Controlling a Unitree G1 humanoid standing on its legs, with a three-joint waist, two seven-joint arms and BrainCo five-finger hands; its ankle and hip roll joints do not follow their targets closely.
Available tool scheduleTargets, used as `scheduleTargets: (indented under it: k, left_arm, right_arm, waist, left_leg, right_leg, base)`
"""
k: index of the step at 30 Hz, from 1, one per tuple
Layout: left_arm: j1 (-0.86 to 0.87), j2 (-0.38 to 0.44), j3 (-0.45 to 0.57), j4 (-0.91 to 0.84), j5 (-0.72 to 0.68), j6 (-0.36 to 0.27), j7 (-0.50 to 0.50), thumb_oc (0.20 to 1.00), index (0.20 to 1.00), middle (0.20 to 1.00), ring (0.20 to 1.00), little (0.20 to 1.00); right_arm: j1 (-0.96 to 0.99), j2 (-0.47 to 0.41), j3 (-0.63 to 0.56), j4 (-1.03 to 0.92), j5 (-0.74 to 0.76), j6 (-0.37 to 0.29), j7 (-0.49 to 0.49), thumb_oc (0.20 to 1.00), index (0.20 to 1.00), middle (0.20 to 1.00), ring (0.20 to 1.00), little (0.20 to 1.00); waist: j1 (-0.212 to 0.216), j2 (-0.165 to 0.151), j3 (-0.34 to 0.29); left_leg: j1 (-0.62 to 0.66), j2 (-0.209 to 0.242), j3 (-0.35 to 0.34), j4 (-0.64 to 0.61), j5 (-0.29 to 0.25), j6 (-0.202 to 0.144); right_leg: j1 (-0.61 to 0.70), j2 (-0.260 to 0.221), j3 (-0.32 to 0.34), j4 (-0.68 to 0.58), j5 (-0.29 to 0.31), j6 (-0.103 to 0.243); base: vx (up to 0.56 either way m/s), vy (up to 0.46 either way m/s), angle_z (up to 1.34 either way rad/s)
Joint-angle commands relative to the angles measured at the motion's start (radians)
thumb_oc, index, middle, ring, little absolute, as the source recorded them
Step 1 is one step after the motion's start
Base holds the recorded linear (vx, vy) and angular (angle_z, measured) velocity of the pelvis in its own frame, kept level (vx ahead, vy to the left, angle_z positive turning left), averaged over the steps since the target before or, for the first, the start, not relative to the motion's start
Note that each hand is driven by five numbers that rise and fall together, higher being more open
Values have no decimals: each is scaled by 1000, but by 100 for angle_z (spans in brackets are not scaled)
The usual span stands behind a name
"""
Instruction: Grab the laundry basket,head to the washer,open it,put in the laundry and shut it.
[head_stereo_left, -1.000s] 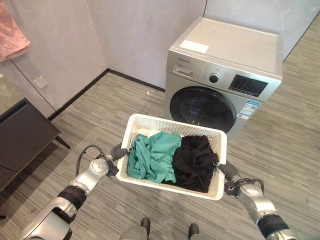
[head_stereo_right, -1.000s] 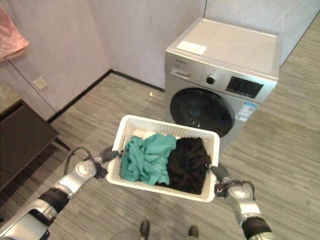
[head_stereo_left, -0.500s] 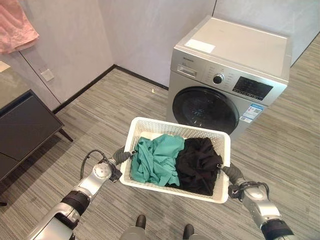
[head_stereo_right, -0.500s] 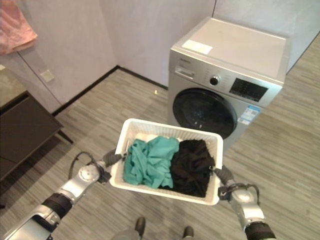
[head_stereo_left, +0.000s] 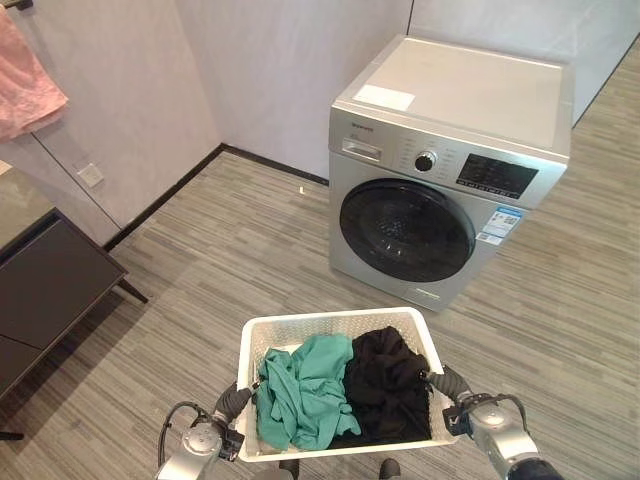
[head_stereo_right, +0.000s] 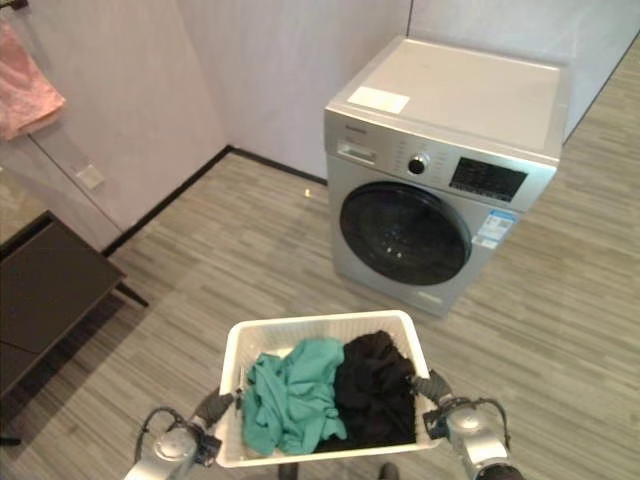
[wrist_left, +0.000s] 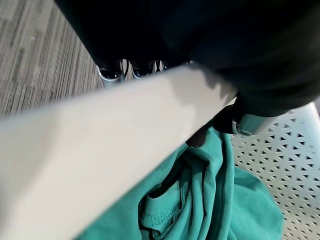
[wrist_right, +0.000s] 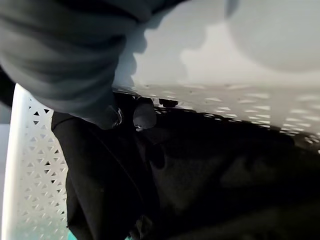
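A white perforated laundry basket (head_stereo_left: 330, 322) hangs low in front of me, held at its two short sides. Inside lie a teal garment (head_stereo_left: 300, 395) on the left and a black garment (head_stereo_left: 385, 385) on the right. My left hand (head_stereo_left: 232, 402) grips the left rim, its fingertips (wrist_left: 235, 120) curled over the edge above the teal cloth. My right hand (head_stereo_left: 450, 385) grips the right rim, with fingertips (wrist_right: 142, 115) hooked inside over the black cloth. The silver washer (head_stereo_left: 450, 110) stands ahead on the floor, its round dark door (head_stereo_left: 405, 230) shut.
A dark low cabinet (head_stereo_left: 40, 290) stands at the left by the wall. Above it hangs a pink cloth (head_stereo_left: 30, 85). Grey plank floor lies between the basket and the washer, and walls close the corner behind the washer.
The basket has sunk lower and closer to me in the eye views, while the washer has stayed nearly where it was. Both hands keep their hold on the rims.
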Motion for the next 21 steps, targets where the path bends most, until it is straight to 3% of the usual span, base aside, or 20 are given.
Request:
scheduleTargets:
  k: [1, 4, 5, 7, 9, 11, 13, 16, 18, 20, 21]
  left_arm:
    - [-145, 5, 122, -33, -95, -95, 31, 200, 200, 200, 200, 200]
    - [-151, 8, 131, -45, -110, -99, 32, 200, 200, 200, 200, 200]
    - [-163, 15, 148, -60, -115, -104, 46, 200, 200, 200, 200, 200]
    - [-180, 23, 161, -94, -117, -109, 60, 200, 200, 200, 200, 200]
    - [-182, 32, 176, -125, -112, -109, 67, 200, 200, 200, 200, 200]
    - [-176, 58, 230, -214, -86, -112, 82, 200, 200, 200, 200, 200]
    - [-164, 75, 266, -265, -75, -115, 90, 200, 200, 200, 200, 200]
    - [-152, 94, 307, -313, -61, -123, 100, 200, 200, 200, 200, 200]
    - [-143, 113, 347, -386, -31, -137, 98, 200, 200, 200, 200, 200]
    - [-145, 136, 381, -418, -6, -146, 107, 200, 200, 200, 200, 200]
    - [-144, 136, 381, -420, -6, -145, 106, 200, 200, 200, 200, 200]
  right_arm:
    - [-32, -114, -112, -135, 28, -89, -37, 200, 200, 200, 200, 200]
    - [-20, -132, -129, -183, 24, -89, -39, 200, 200, 200, 200, 200]
    - [-9, -157, -145, -233, 16, -88, -34, 200, 200, 200, 200, 200]
    - [-11, -181, -161, -271, 11, -91, -43, 200, 200, 200, 200, 200]
    - [3, -191, -181, -302, 13, -89, -42, 200, 200, 200, 200, 200]
    - [28, -215, -239, -379, 9, -101, -38, 200, 200, 200, 200, 200]
    - [42, -223, -275, -415, 3, -107, -40, 200, 200, 200, 200, 200]
    - [56, -216, -314, -462, 5, -116, -40, 200, 200, 200, 200, 200]
    - [71, -203, -375, -510, -23, -123, -48, 200, 200, 200, 200, 200]
    - [88, -190, -425, -564, -42, -129, -54, 200, 200, 200, 200, 200]
    - [89, -189, -426, -566, -43, -127, -54, 200, 200, 200, 200, 200]
  waist:
    - [-7, -32, 27]
    - [-8, -43, 46]
    - [-4, -55, 74]
    - [0, -66, 91]
    - [-5, -71, 93]
    - [-6, -84, 86]
    - [2, -89, 83]
    - [11, -88, 82]
    - [6, -68, 64]
    - [-1, -61, 55]
    - [1, -62, 54]
  left_leg:
    - [-12, 96, 146, 126, -60, -45]
    - [-60, 120, 135, 251, -54, -51]
    - [-135, 131, 95, 399, -23, -56]
    - [-210, 112, 47, 495, 5, -57]
    - [-233, 112, 39, 496, -4, -57]
    - [-229, 142, 35, 346, -31, -59]
    - [-216, 162, 17, 223, -1, -65]
    - [-223, 173, -23, 180, 24, -76]
    - [-195, 152, -12, 190, -28, -68]
    - [-180, 101, 11, 238, -95, -34]
    - [-183, 99, 14, 238, -92, -31]
  right_leg:
    - [-14, 42, 2, 52, -90, -57]
    - [-9, 58, 15, 62, -103, -74]
    - [0, 73, 22, 75, -117, -96]
    - [-5, 74, 18, 83, -125, -102]
    - [-8, 73, 15, 87, -132, -99]
    - [-4, 59, 19, 89, -144, -77]
    - [1, 49, 27, 99, -157, -65]
    - [12, 32, 42, 110, -168, -53]
    - [33, -13, 48, 131, -170, -27]
    - [30, -71, 65, 181, -147, -5]
    - [26, -73, 67, 181, -144, -3]
  base:
    - [4, -119, 2]
    - [1, -170, -6]
    - [-14, -124, -3]
    - [8, -88, 5]
    - [95, 35, 4]
    - [240, 156, 2]
    - [177, 151, 0]
    - [227, 284, -9]
    - [290, 457, -37]
    - [220, 401, -29]
    - [196, 433, -6]
